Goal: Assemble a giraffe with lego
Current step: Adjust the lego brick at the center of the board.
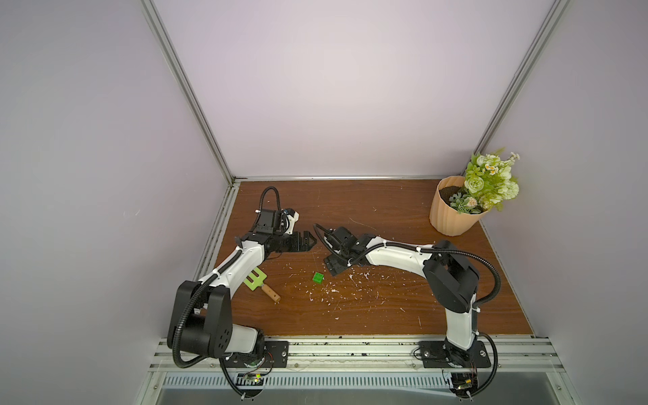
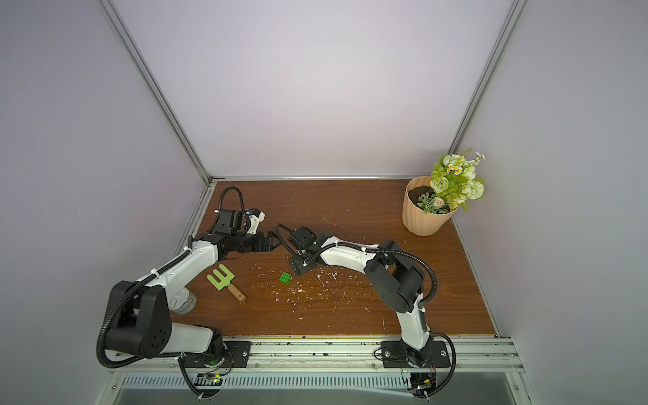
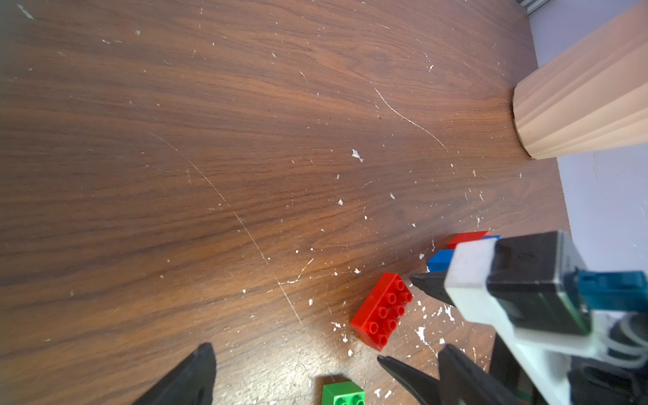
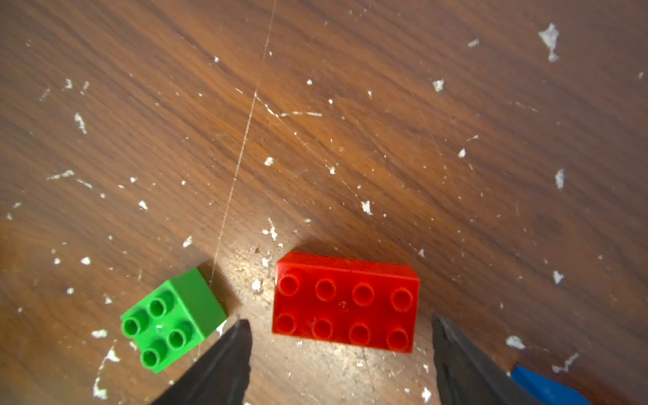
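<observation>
The right end effector point(image 4: 340, 324) hung low over the desk point(image 4: 350, 122) with its two fingers wide apart, and it gripped nothing. The red eight-stud brick point(image 4: 345, 303) lay flat on the desk, studs up, just ahead of the fingertips and centred on the gap between them. Its long axis ran across this gap, from one finger toward the other, so the fingers faced its two short ends. The gap looked only a little wider than the brick is long. I judged that the coming move was a short advance and descent, then a closing on these short ends. A small sideways error could put a fingertip on top of the brick instead of beside it.

The green four-stud brick point(image 4: 173, 321) stood just outside one finger, near it but not touching, and a turn of the end effector could push it. A blue brick point(image 4: 547, 387) showed partly behind the opposite finger.

The left end effector point(image 3: 326, 349) was also open and empty. It stood further from the red brick, so the right arm was clearly the nearer one. The red and green bricks near the end effector both lay single, so I judged the giraffe as hardly begun.
</observation>
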Action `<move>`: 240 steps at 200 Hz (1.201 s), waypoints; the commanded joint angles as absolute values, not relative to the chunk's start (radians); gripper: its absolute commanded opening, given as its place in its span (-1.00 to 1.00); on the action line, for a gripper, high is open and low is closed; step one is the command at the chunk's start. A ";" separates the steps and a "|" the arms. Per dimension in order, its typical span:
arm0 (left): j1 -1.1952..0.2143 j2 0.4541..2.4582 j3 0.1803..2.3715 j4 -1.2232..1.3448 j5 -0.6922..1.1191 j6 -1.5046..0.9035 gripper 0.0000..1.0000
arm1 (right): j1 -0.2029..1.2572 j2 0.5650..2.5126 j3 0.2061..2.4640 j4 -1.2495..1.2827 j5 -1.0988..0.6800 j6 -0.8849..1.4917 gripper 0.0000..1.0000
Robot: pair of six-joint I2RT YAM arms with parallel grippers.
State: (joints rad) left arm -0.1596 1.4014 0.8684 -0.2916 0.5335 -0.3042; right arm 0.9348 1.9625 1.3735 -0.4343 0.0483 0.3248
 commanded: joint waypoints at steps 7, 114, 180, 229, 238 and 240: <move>-0.149 1.402 0.877 -0.291 0.548 -0.319 0.99 | 0.943 1.976 1.422 -0.415 0.071 0.307 0.64; -0.149 1.404 0.875 -0.295 0.546 -0.318 0.99 | 0.955 2.020 1.460 -0.439 0.109 0.296 0.56; -0.148 1.404 0.876 -0.295 0.545 -0.318 0.99 | 0.956 2.025 1.453 -0.441 0.098 0.277 0.60; -0.148 1.402 0.876 -0.296 0.548 -0.317 0.99 | 0.958 2.029 1.451 -0.428 0.062 0.267 0.60; -0.148 1.401 0.875 -0.296 0.549 -0.318 0.99 | 0.956 2.030 1.451 -0.428 0.063 0.266 0.60; -0.149 1.402 0.876 -0.296 0.549 -0.318 0.99 | 0.957 2.031 1.451 -0.428 0.063 0.265 0.60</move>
